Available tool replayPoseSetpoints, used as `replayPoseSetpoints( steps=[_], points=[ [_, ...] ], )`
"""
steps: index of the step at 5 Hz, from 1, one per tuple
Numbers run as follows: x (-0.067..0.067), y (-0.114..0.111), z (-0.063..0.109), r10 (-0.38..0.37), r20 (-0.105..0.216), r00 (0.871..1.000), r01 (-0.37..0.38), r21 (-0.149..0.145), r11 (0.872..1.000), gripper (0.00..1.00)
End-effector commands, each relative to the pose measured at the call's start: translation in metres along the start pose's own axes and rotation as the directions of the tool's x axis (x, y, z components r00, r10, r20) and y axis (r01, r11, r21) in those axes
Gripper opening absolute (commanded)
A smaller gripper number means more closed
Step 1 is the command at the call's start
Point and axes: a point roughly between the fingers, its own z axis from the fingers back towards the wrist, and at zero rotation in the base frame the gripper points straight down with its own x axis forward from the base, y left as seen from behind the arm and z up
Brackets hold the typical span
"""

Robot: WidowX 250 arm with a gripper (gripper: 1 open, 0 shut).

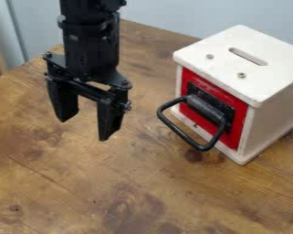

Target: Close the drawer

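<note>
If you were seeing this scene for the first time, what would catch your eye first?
The white box at the right, with its bright red drawer and big black loop handle jutting toward the middle. Next, the black pincer at the left, open and pointing down over the wooden table.

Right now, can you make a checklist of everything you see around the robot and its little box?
Surface: brown wooden table, worn and scuffed.
Job's things: white box with a slotted top; its red drawer faces the arm, black loop handle sticking out. Whether the drawer is fully in cannot be told.
Clutter: nothing seen.
Grippers: black gripper pointing down, fingers apart, holding nothing, left of the handle and not touching it.
Cables: nothing seen.
Surroundings: pale wall behind the table.
</note>
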Motion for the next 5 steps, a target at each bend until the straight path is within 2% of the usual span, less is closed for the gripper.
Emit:
replayPoseSetpoints(
  steps=[1, 2, 3, 4, 5],
  points=[
    [0.0, 0.011, -0.003, -0.025, 0.159, 0.987, 0.024, 0.008, 1.0, 1.0],
    [0.004, 0.015, -0.017, 0.009, 0.251, 0.968, -0.012, 0.012, 1.0, 1.0],
    [0.017, 0.015, -0.02, 0.072, 0.233, 0.97, -0.075, 0.005, 0.997, 1.0],
    [0.029, 0.009, -0.013, 0.064, 0.209, 0.976, -0.066, 0.002, 0.998, 1.0],
    [0.032, -0.002, 0.006, 0.034, 0.212, 0.977, -0.034, -0.001, 0.999, 0.0]
  ],
)
